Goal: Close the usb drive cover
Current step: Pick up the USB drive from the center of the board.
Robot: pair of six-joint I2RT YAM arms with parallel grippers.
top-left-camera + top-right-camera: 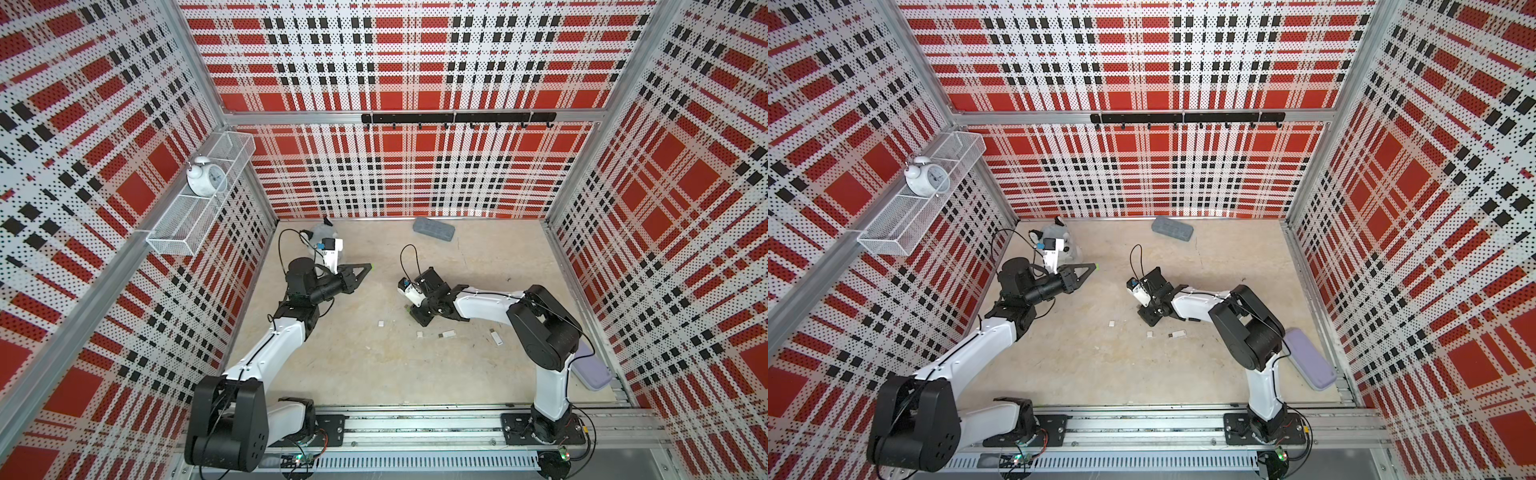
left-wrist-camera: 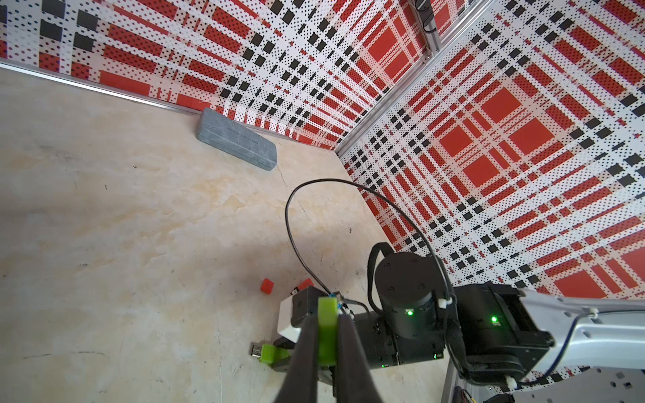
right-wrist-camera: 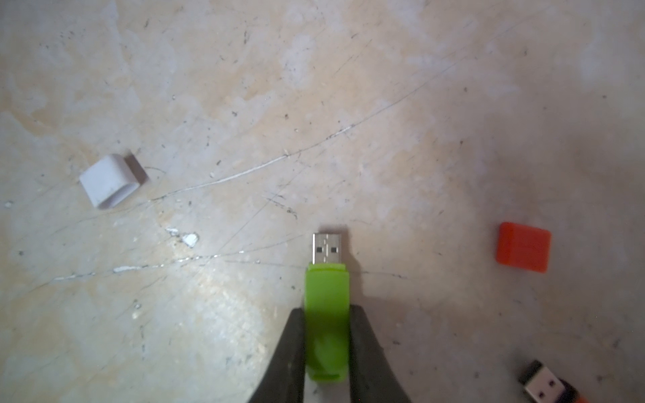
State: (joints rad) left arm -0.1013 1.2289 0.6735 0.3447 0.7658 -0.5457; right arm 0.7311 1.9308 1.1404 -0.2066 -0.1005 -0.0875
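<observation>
A robot lab cell — plaid panel walls (image 1: 395, 62), aluminium rail (image 1: 415, 428).

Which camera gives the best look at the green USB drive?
Right wrist: the green USB drive is close up, connector bare. Left wrist shows it small, partly hidden; top views barely show it.
</observation>
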